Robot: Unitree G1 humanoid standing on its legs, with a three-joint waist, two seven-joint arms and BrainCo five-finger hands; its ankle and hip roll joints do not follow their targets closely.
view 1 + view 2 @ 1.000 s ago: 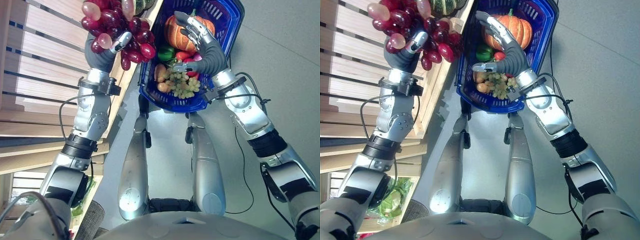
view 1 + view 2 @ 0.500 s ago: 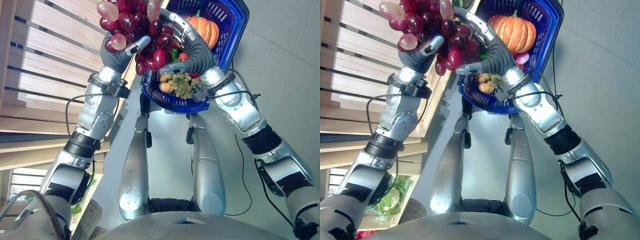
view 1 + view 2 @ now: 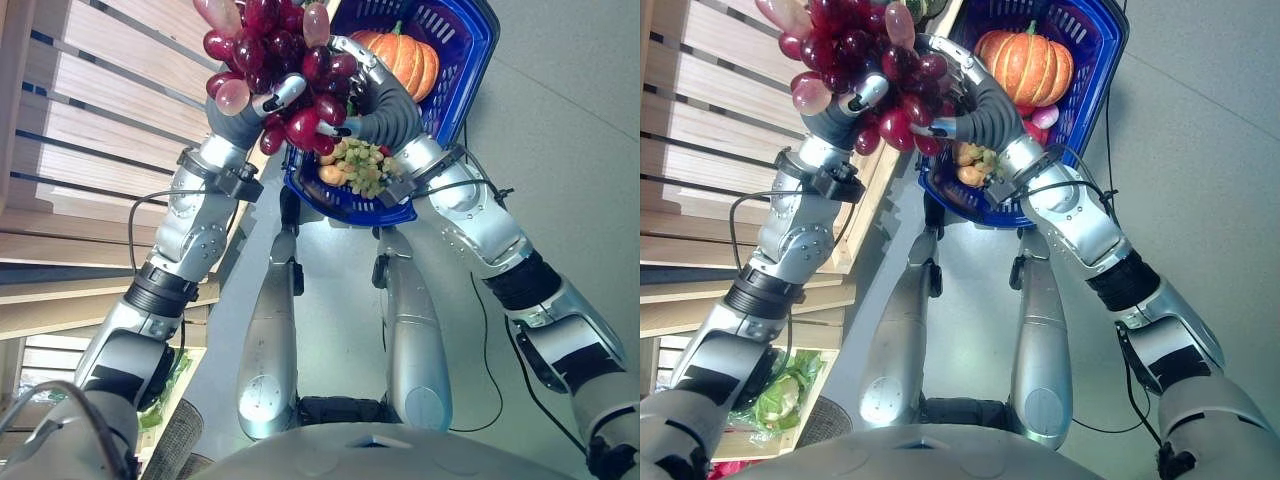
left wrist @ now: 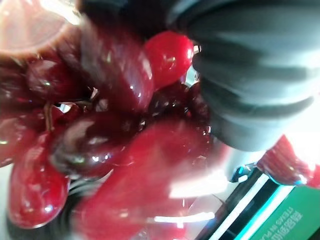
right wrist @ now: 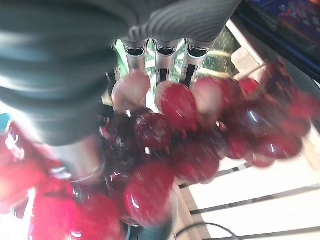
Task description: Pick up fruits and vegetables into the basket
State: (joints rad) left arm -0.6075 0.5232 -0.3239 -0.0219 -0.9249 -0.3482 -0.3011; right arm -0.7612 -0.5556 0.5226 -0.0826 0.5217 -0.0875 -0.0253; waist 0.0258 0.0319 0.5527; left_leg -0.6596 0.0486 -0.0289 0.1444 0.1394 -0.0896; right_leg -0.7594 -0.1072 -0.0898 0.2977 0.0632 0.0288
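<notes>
Since the red grapes (image 3: pixel 275 55) are a big floppy bunch, the left robot hand (image 3: pixel 245 110) curls round them from below while the right robot hand (image 3: pixel 375 100) cups the other side – my guess, steadying them on the way to the basket (image 3: pixel 455 60), just beside. Right eye: same, bunch cut off at the top. Left wrist: grapes up close – fingers hidden. Right wrist: fingers (image 5: pixel 161 62) against the grapes; a real grip I can't tell.

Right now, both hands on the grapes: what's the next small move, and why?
Probably carry the grapes sideways over the basket before letting go. Left hand and right hand both cup the bunch, which hangs at the basket's shelf-side rim, not yet above the pumpkin.
</notes>
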